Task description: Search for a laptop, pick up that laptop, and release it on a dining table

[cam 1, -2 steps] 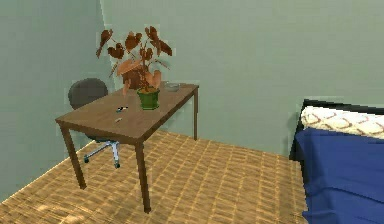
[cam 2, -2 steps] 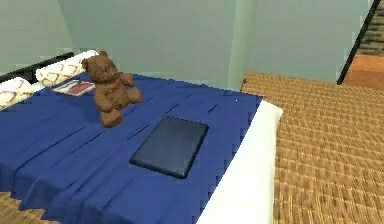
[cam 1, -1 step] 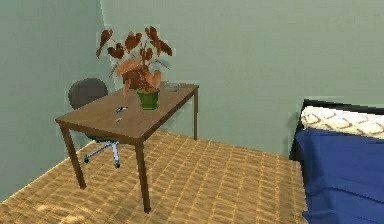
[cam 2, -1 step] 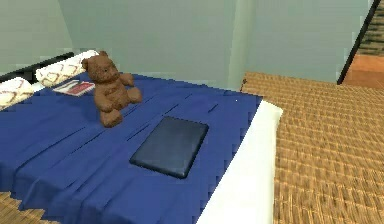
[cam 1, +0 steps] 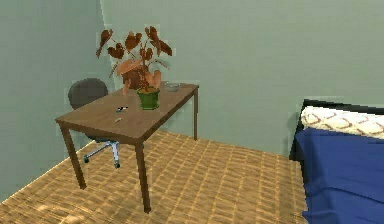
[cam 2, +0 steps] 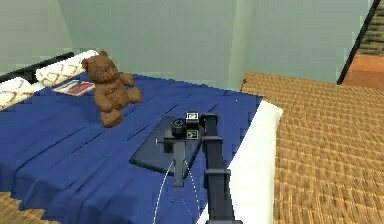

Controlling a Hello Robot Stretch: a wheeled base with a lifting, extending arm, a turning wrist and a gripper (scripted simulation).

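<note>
Looking ahead, I see a chair (cam 1: 88,93) at the left behind a wooden table (cam 1: 100,120), which carries a potted plant (cam 1: 141,68) with reddish leaves. At the forward view's right is a bed (cam 1: 345,170) with a blue cover. In the arm side view, pale pillows (cam 2: 62,68) sit at the left of the cover, with a flat red and white thing (cam 2: 73,87) just beside them and a brown teddy bear (cam 2: 110,88) sitting upright near that. Right of the bear, the laptop (cam 2: 150,152) lies flat on the blue cover as a dark slab. The gripper (cam 2: 176,134) shows against the laptop's right part, and the arm (cam 2: 217,180) rises to it from the bottom edge. I can't tell how its fingers are set, whether it touches the laptop, or whether it holds anything. Wooden floor (cam 2: 320,130) lies to the right.
</note>
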